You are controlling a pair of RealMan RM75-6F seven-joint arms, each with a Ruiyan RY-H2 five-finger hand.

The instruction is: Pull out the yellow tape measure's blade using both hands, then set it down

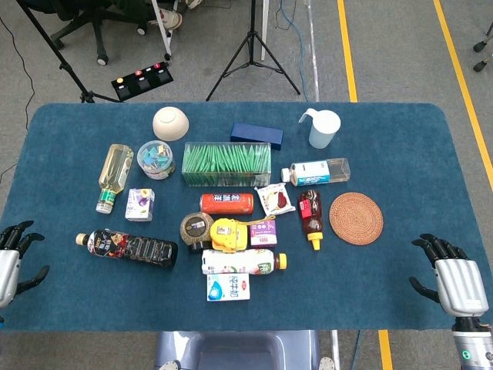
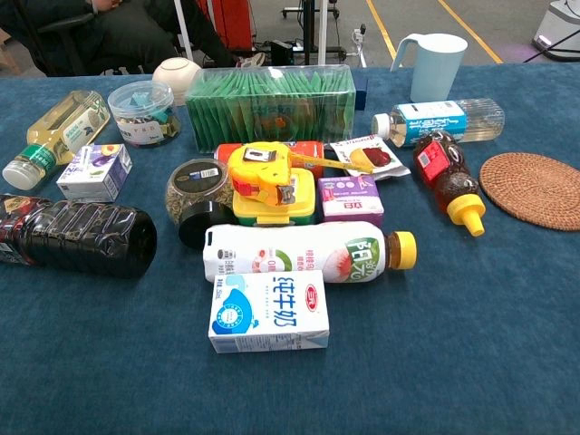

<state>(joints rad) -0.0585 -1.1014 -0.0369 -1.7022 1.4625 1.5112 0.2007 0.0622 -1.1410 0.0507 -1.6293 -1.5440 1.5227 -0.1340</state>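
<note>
Hands point(image 1: 14, 258) apart, tape measure point(image 1: 229, 235) blade rightward

yellow tape measure point(image 2: 264, 174), blue tablecloth point(image 2: 471, 335)

In the head view the left robot hand point(image 1: 15, 258) is cut off by the left edge, and the right robot hand point(image 1: 453, 281) runs out at the bottom corner. The chest view shows neither. There, the dark bottle point(image 2: 72, 237) loses its neck at the left edge, and the woven coaster point(image 2: 533, 188) is clipped on the right. Print on the milk carton point(image 2: 267, 313) is too small to read from the head view.
</note>
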